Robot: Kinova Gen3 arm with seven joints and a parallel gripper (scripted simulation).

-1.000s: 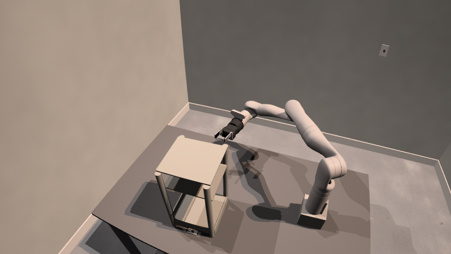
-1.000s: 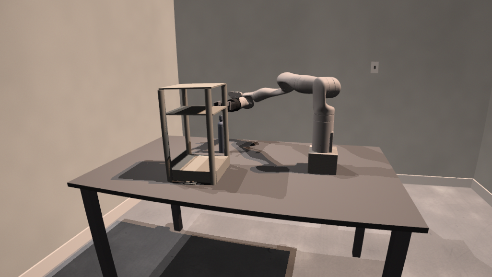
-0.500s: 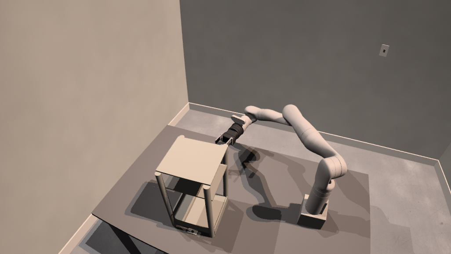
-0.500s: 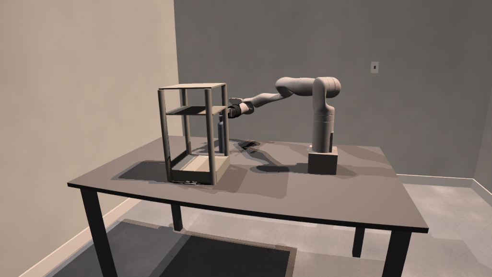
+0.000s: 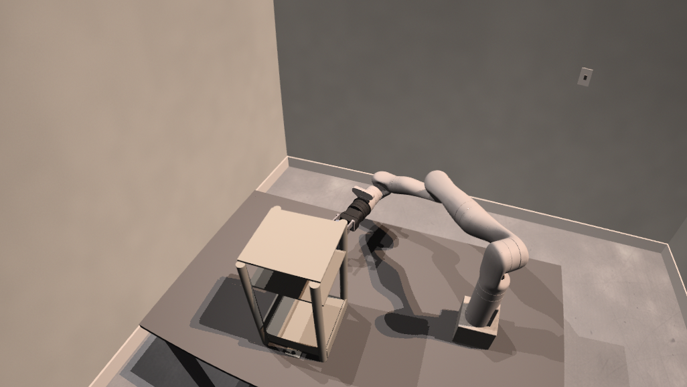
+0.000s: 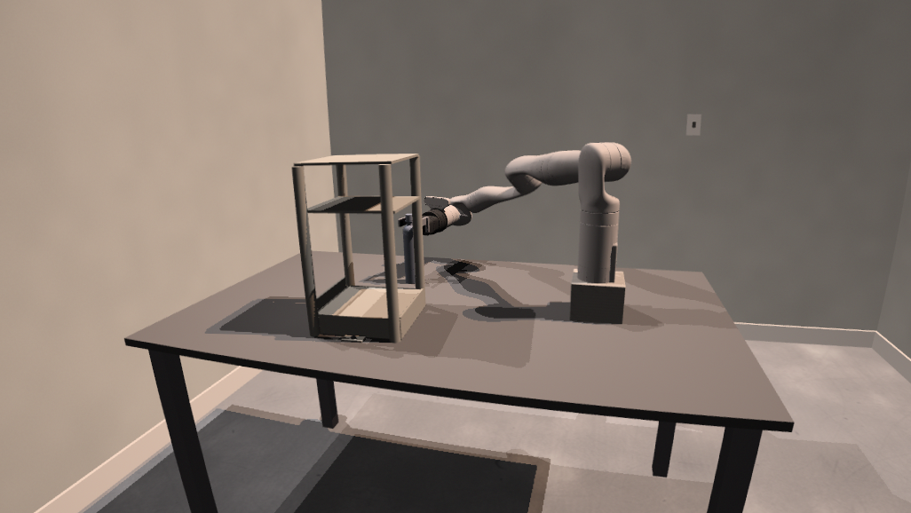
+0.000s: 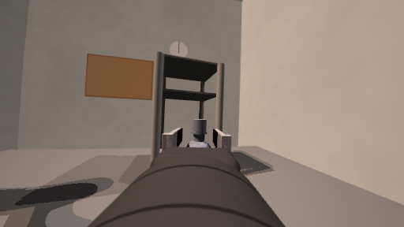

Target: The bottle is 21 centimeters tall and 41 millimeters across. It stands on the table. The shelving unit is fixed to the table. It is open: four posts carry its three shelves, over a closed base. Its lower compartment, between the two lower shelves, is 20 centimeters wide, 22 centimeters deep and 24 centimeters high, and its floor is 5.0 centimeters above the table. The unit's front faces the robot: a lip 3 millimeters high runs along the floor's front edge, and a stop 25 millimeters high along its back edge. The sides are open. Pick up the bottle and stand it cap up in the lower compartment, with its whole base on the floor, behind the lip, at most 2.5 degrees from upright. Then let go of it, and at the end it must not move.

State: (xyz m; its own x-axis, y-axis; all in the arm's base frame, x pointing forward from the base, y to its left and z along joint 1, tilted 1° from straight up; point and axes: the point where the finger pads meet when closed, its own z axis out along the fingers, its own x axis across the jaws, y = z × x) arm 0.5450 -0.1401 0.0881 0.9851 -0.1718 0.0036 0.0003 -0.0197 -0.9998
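Observation:
The bottle (image 6: pixel 407 251) is dark blue-grey with a dark cap and stands upright on the table, just behind the shelving unit (image 6: pixel 357 248) on the side facing the arm. My gripper (image 6: pixel 407 222) is open, held level, at the height of the bottle's top. In the wrist view the cap and shoulder of the bottle (image 7: pixel 199 134) show between the two fingers of the gripper (image 7: pixel 197 139), with gaps on both sides. In the top view the gripper (image 5: pixel 347 221) reaches the shelf's top edge and the bottle is hidden. The lower compartment (image 6: pixel 363 299) holds nothing.
The shelf's posts (image 6: pixel 416 217) stand close to the bottle and the fingers. The arm's base block (image 6: pixel 596 303) is on the table to the right. The grey wall (image 6: pixel 159 159) is beyond the shelf. A small flat part (image 6: pixel 347 337) lies at the unit's foot.

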